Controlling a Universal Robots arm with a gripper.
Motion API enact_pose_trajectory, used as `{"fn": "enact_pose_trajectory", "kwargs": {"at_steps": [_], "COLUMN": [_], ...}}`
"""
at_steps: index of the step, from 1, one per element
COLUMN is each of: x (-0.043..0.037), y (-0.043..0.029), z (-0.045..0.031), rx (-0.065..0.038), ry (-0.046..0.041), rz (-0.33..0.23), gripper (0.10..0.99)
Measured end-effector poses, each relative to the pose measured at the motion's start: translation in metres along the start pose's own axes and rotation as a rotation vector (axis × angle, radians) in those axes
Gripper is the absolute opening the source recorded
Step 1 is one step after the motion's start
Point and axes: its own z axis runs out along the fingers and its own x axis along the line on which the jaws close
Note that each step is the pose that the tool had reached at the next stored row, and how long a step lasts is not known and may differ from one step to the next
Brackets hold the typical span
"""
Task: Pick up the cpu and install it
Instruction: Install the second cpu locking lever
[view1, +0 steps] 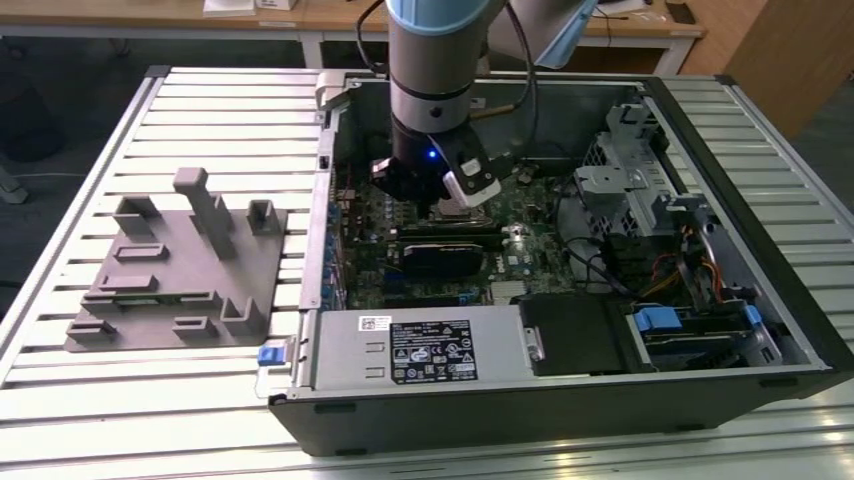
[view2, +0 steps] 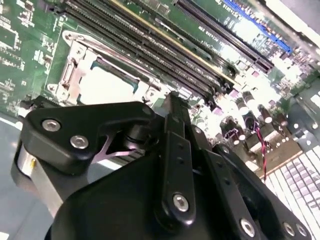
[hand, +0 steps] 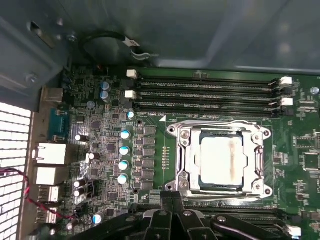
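Cpu top: pale silvery metal, dull and smudged, in a shiny metal socket frame. Tool matt black, bright screws. Surface ribbed pale metal.

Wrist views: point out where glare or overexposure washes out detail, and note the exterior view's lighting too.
In the second wrist view, the cpu top blows out to near white, and the board's far corner glares too. In the first wrist view, the cpu keeps its tone, but the perforated grille at the case edge is overexposed. In the exterior view, lighting is even, and the arm shades the socket area.

Slatted table under case, fixture
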Motion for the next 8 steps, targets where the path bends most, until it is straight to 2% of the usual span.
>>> {"fn": "enact_pose_trajectory", "kwargs": {"at_steps": [5,8], "x": [-0.0001,-0.0002], "y": [0.0012,0.0013], "z": [-0.0084,-0.0087], "rx": [-0.001,-0.001], "ry": [-0.0001,-0.0002], "rz": [0.0,0.0], "gripper": [0.106,0.106]}}
